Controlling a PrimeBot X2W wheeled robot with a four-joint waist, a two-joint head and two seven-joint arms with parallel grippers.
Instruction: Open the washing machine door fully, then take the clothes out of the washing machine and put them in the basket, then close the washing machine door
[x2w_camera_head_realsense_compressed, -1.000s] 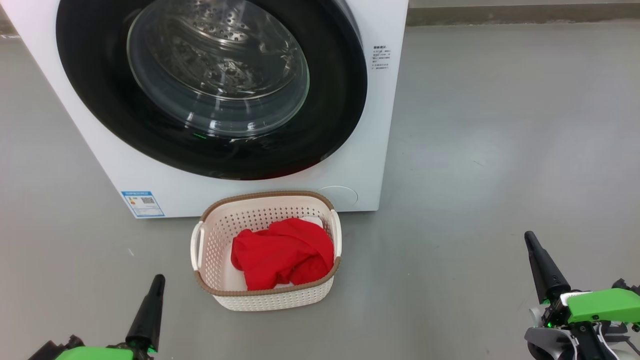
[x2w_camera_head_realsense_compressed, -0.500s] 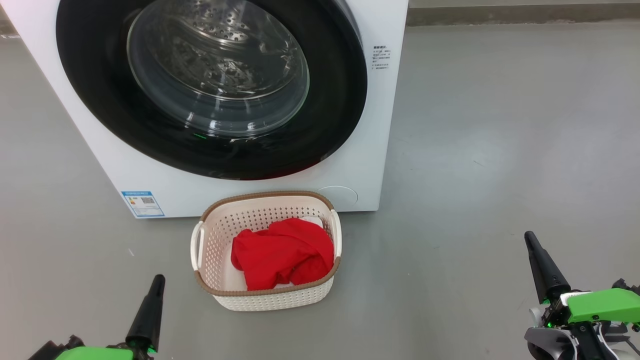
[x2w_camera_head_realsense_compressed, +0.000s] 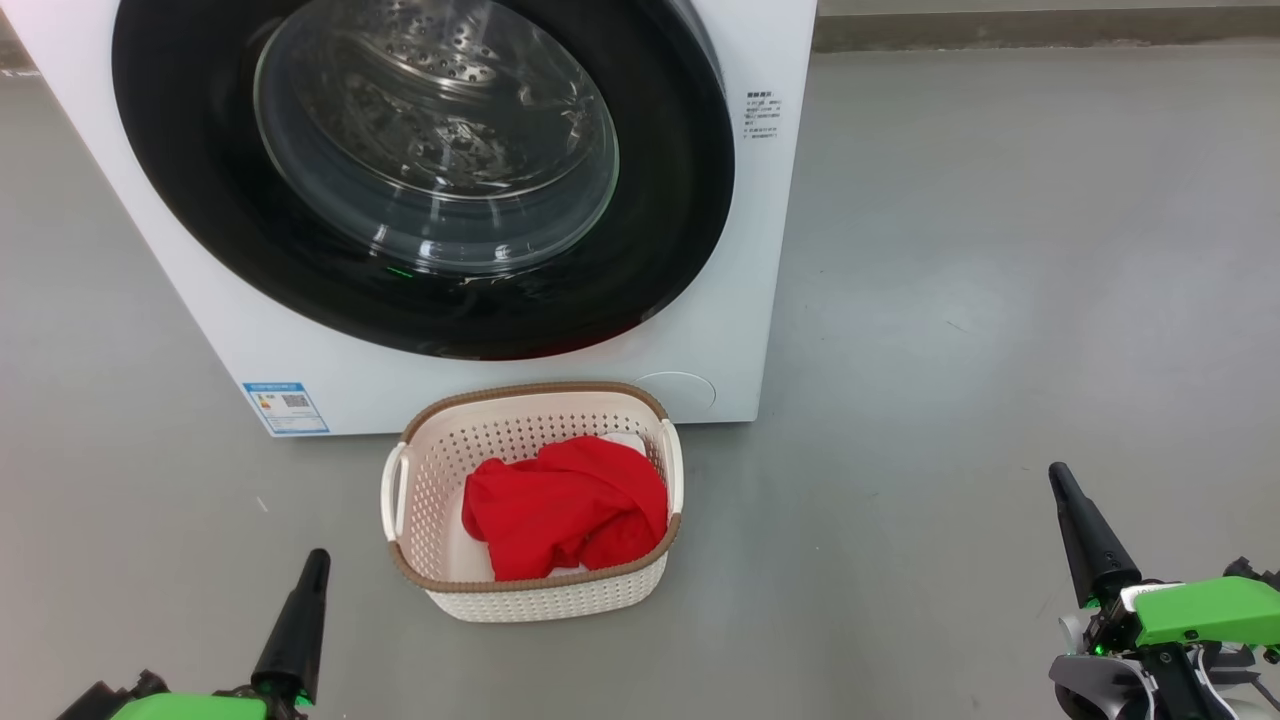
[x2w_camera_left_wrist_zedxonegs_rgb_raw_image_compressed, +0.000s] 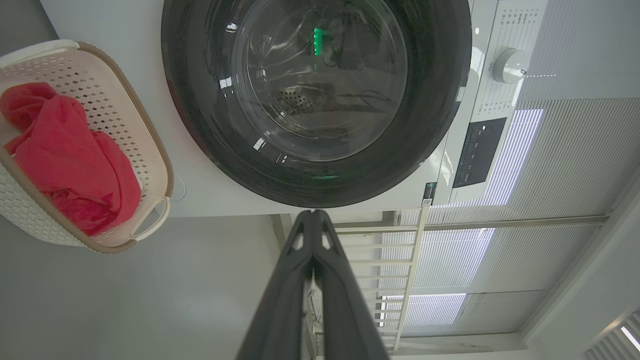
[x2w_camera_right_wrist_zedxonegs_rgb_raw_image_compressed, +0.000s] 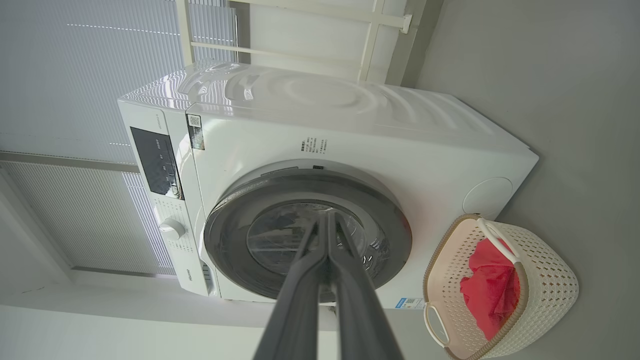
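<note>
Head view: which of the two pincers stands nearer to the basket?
The left pincer, at the lower left: its dark tip lies close to the left handle of the basket, while the right pincer is far off at the lower right.

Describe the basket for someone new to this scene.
Find the big white front-loading washing machine. On the grey floor just before it stands a small cream perforated plastic basket. Its brown woven-look rim and the red cloth bundle inside set it apart.

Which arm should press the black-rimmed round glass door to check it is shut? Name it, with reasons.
Left, probably. The shut left gripper lies in front of the black-rimmed round glass door; the shut right gripper stands past the side of the white washing machine.
</note>
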